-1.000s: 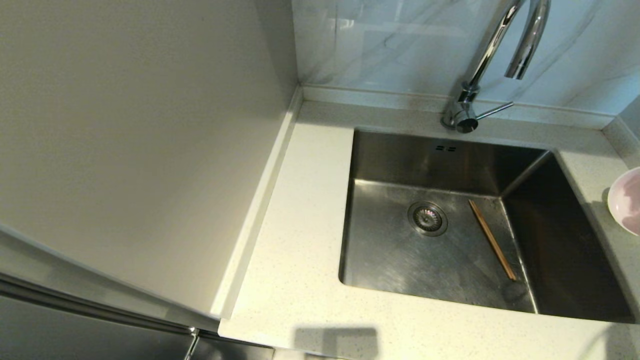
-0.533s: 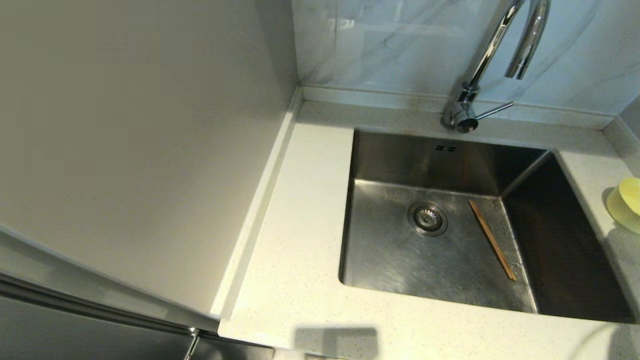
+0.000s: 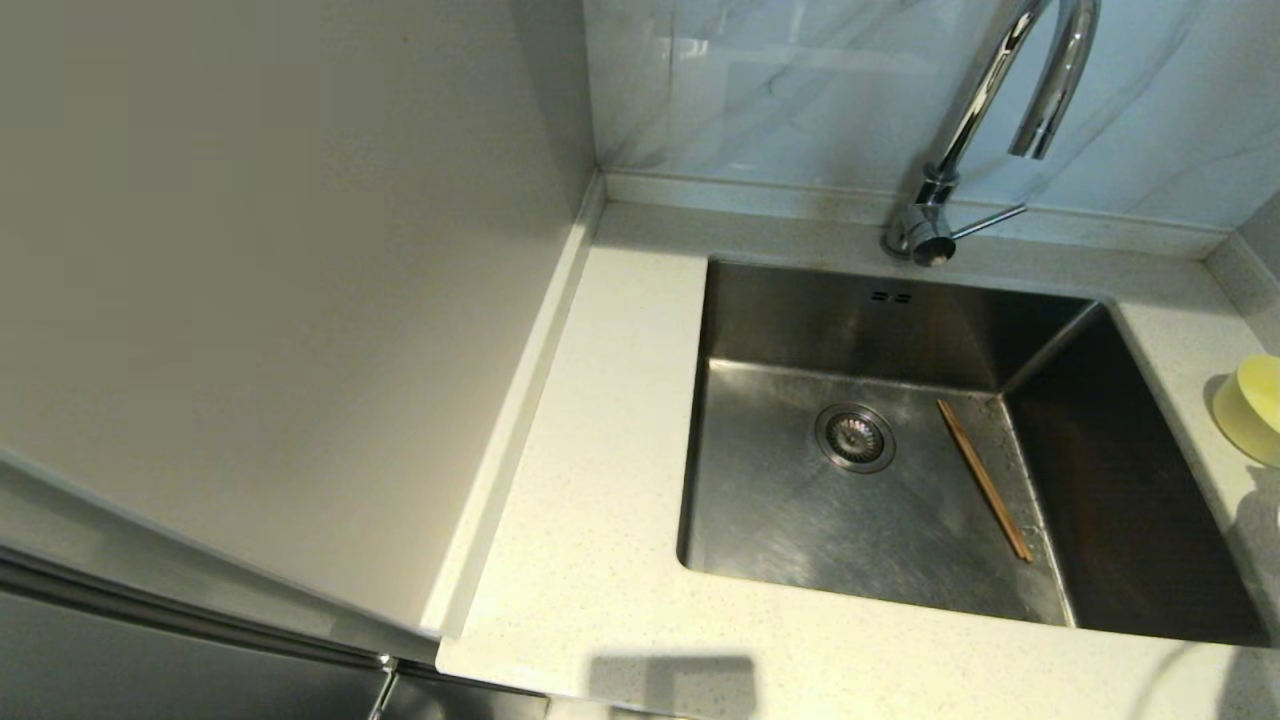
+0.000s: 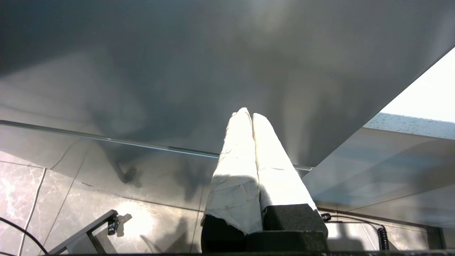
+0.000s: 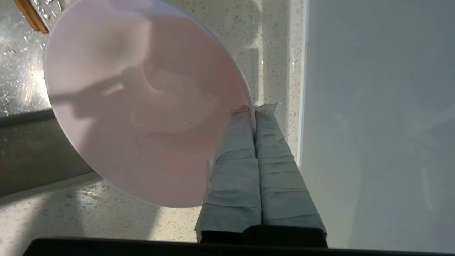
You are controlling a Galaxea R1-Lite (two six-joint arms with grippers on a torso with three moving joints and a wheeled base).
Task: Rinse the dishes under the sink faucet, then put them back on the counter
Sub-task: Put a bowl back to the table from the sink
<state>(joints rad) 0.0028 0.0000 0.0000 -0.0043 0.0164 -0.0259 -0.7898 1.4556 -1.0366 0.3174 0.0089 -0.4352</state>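
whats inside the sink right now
On the floor of the sink lie brown chopsticks, just right of the round drain strainer. No bowl and no running water are visible in it. The near wall, below the front rim, is hidden from the head view.

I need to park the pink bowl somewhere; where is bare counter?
Widest bare counter lies left of the sink, up to the pale side panel; a strip runs along the sink's near edge. The right side is tight: yellow bowl sits there. Right gripper pinches the pink bowl.

Glossy marble-look wall panel [image 3: 800, 90]
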